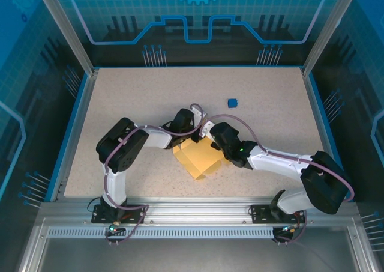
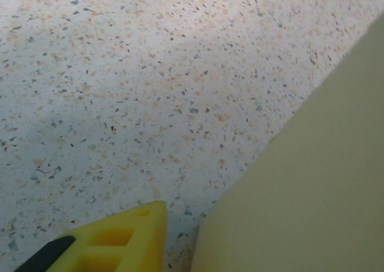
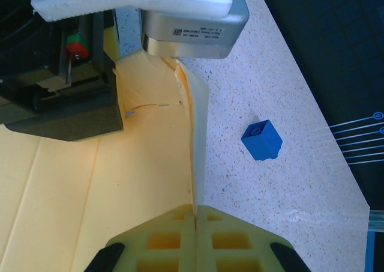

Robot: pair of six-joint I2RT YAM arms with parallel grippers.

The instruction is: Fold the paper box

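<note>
The paper box [image 1: 201, 159] lies half-folded in pale yellow card at the table's middle, between both arms. My right gripper [image 3: 195, 211] is shut on the top edge of an upright wall of the paper box [image 3: 150, 164]. From above, that right gripper [image 1: 211, 141] sits at the card's far right corner. My left gripper [image 1: 187, 131] is at the far left corner. In the left wrist view one yellow finger [image 2: 129, 236] shows, with a narrow strip of table between it and a card flap [image 2: 300, 194]. The other finger is hidden behind the flap.
A small blue cube [image 1: 232, 102] rests on the speckled table [image 1: 132, 98] beyond the box, and it sits right of the held wall as the blue cube [image 3: 261, 140]. The left gripper's body [image 3: 186, 14] hangs over the card. Blue rails edge the table.
</note>
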